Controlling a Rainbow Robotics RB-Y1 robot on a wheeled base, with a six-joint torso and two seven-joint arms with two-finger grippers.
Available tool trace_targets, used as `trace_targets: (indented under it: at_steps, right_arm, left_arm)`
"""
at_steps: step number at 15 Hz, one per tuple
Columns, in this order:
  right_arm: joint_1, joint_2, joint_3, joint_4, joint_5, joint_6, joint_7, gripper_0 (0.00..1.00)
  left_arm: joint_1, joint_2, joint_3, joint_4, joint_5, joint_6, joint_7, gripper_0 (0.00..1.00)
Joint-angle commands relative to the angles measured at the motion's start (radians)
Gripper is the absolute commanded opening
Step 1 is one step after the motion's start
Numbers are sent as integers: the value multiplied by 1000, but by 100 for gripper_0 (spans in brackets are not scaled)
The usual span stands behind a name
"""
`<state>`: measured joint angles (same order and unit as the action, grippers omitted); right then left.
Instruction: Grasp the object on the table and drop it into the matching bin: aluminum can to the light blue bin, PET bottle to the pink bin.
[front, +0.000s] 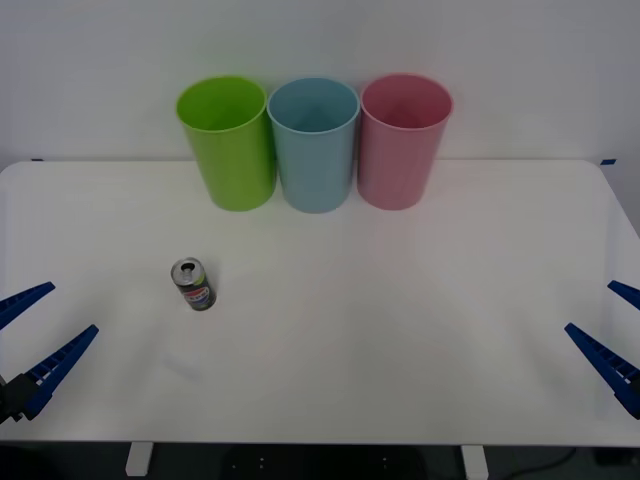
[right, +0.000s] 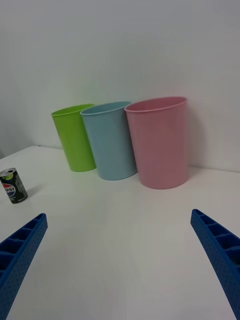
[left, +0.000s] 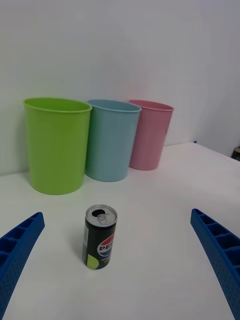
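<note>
- Aluminum can (front: 192, 284) — standing upright on the table (front: 400, 330), left of centre, well apart from the bins, its logo partly turned away.
- Lime green bin (front: 230, 143), light blue bin (front: 315, 144) and pink bin (front: 401, 140) — standing in a row at the far edge.
- Left gripper (front: 32, 330) — hovering at the near left edge, fingers spread apart, holding nothing, partly cut off.
- Right gripper (front: 612, 328) — hovering at the near right edge, likewise spread, one finger mostly cut off.

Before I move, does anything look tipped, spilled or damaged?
Nothing stands out. The aluminum can stands upright on the table, opened but with no spill, and the light blue bin and pink bin are upright.
</note>
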<state>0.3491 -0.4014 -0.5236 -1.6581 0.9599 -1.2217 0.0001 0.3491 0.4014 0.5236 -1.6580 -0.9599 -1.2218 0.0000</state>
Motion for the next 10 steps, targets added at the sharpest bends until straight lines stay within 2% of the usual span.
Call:
trace_targets:
  at_steps: [1,3,10]
  right_arm:
    - [0,0,0,0,0,0,0,100]
    - [0,0,0,0,0,0,0,100]
    - [0,0,0,0,0,0,0,100]
  left_arm:
    - [0,0,0,0,0,0,0,100]
    - [5,-36,-14,20,-5,-2,-3,100]
    - [5,-33,-30,17,-11,10,-25,100]
